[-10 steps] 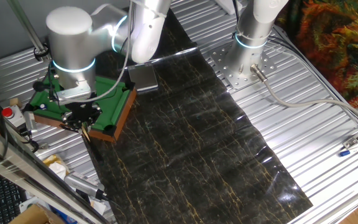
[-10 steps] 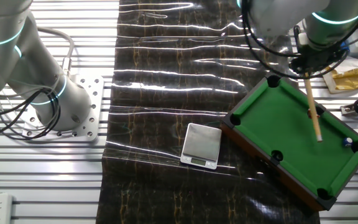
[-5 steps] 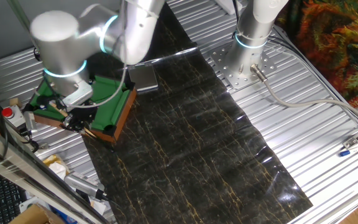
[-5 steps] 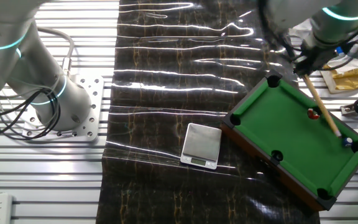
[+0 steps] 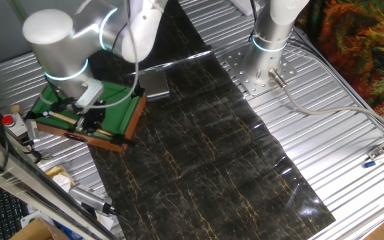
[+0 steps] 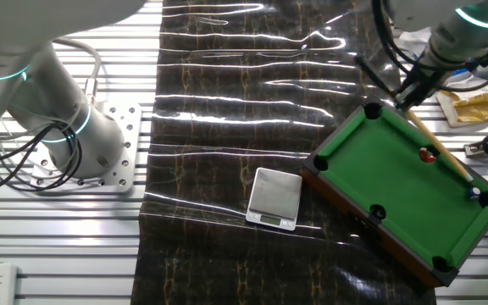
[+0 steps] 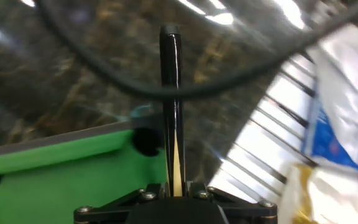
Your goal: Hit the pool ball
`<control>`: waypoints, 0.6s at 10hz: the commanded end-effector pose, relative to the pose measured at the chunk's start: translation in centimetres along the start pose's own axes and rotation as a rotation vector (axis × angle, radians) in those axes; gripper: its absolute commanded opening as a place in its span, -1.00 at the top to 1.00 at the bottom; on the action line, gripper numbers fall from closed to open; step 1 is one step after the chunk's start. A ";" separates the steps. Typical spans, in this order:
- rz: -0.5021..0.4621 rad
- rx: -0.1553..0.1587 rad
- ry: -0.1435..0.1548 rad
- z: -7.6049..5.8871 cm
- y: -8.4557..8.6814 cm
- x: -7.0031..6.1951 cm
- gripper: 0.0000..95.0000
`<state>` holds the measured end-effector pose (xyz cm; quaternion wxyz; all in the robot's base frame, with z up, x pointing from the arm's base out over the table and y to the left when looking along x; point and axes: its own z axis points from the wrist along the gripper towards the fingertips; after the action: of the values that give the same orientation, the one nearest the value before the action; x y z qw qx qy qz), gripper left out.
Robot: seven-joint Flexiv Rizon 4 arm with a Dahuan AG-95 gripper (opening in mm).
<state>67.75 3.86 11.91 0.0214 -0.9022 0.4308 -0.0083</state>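
A small green pool table (image 6: 388,182) with a brown rim rests on the black mat. A red pool ball (image 6: 428,155) lies at the far side pocket. My gripper (image 6: 408,97) hovers over the table's far rail, shut on a wooden cue stick (image 6: 444,149) that slants across the felt just right of the red ball, tip near a pale ball (image 6: 474,193) by the corner pocket. From the opposite side, the gripper (image 5: 89,120) is low over the table (image 5: 122,100). In the hand view the cue (image 7: 171,93) runs straight out from the shut gripper (image 7: 174,185), past a pocket (image 7: 146,140).
A silver scale (image 6: 275,197) lies on the marbled black mat (image 6: 227,110) just left of the pool table. A second arm's base (image 6: 83,144) is bolted at the left. Packets and clutter (image 6: 473,106) lie beyond the table's far side.
The gripper swung the cue's tip across the felt towards the corner pocket, uncovering the red ball. The ball lies where it did half a second ago.
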 end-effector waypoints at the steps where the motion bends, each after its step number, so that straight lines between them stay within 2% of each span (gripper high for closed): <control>1: -0.145 -0.019 -0.012 -0.4 1.3 -0.5 1.00; 3: -0.276 -0.009 -0.019 -0.3 2.5 -1.2 1.00; 6: -0.344 -0.001 -0.019 -0.9 3.8 -1.3 1.00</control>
<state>64.34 2.71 12.40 0.0221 -0.9572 0.2885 -0.0037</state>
